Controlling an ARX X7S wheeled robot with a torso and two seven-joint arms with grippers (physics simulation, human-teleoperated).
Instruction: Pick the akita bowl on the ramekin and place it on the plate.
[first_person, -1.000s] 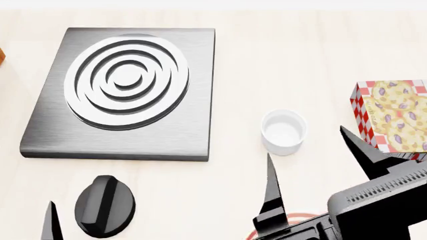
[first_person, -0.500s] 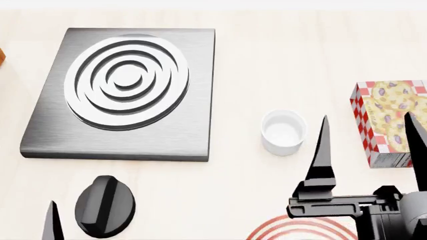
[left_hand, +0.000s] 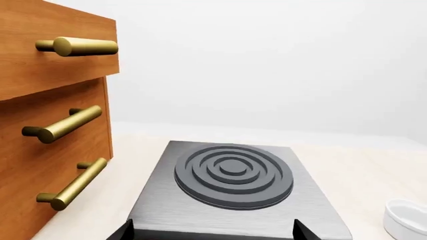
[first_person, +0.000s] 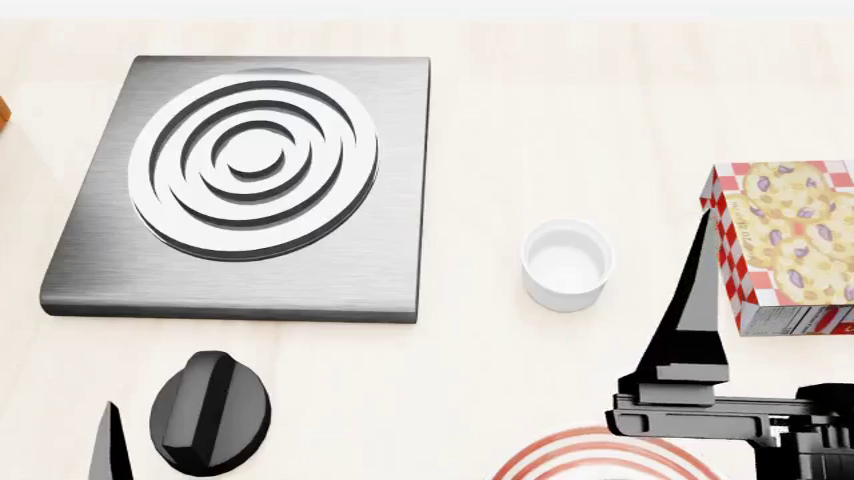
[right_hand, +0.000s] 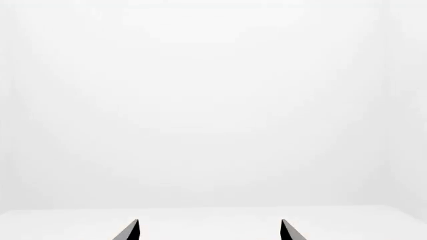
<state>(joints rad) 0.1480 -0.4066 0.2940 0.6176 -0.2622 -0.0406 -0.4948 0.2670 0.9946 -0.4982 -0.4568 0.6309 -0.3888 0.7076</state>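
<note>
The ramekin (first_person: 567, 265) sat empty on the bench (first_person: 561, 130), no akita bowl on it or anywhere in view. At its 5 o'clock, the red-ringed plate (first_person: 587, 455) peeked in at the head view's bottom edge, nothing visible on it. The right gripper (right_hand: 208, 231) hung near the plate, fingers spread wide, holding nothing. At the ramekin's 3 o'clock was a cookie box (first_person: 787, 245), at 10 o'clock the stove burner (first_person: 247, 175). The left gripper (left_hand: 212, 231) was spread too, empty.

The glossy white ramekin (first_person: 567, 265) stands upright and empty on the pale counter, while the red-ringed plate (first_person: 587, 458) lies nearer, partly cut off.
</note>
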